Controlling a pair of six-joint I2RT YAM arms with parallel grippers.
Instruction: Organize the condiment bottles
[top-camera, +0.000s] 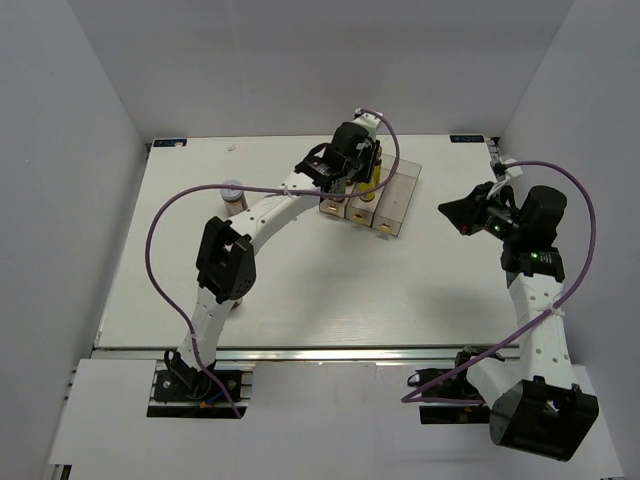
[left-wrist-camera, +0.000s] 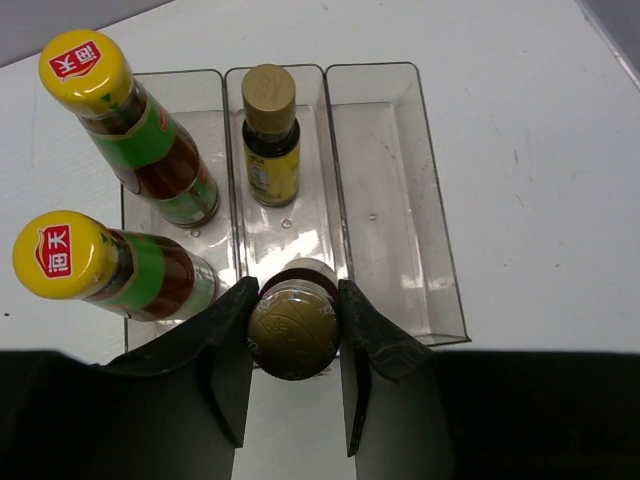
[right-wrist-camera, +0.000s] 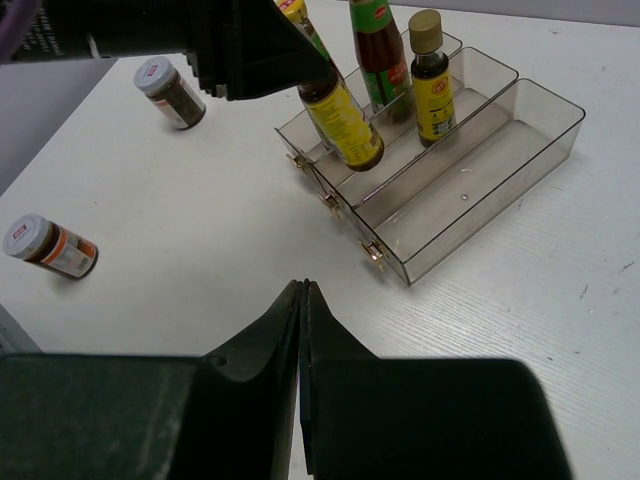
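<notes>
My left gripper (left-wrist-camera: 297, 290) is shut on the gold cap of a slim yellow-brown bottle (left-wrist-camera: 293, 335) and holds it tilted at the near end of the middle compartment of the clear tray (left-wrist-camera: 440, 260). The other slim bottle (left-wrist-camera: 271, 135) stands at that compartment's far end. Two red sauce bottles (left-wrist-camera: 150, 140) (left-wrist-camera: 110, 265) stand in the left compartment. The right compartment holds nothing. Two white-lidded brown jars (right-wrist-camera: 165, 92) (right-wrist-camera: 50, 247) lie on the table left of the tray. My right gripper (right-wrist-camera: 303, 285) is shut and empty above the table, right of the tray (top-camera: 400, 195).
In the top view one jar (top-camera: 233, 192) shows beside the left arm's purple cable. The left gripper (top-camera: 345, 165) hangs over the tray's middle compartment. The right gripper (top-camera: 462, 215) is near the table's right side. Grey walls enclose the table.
</notes>
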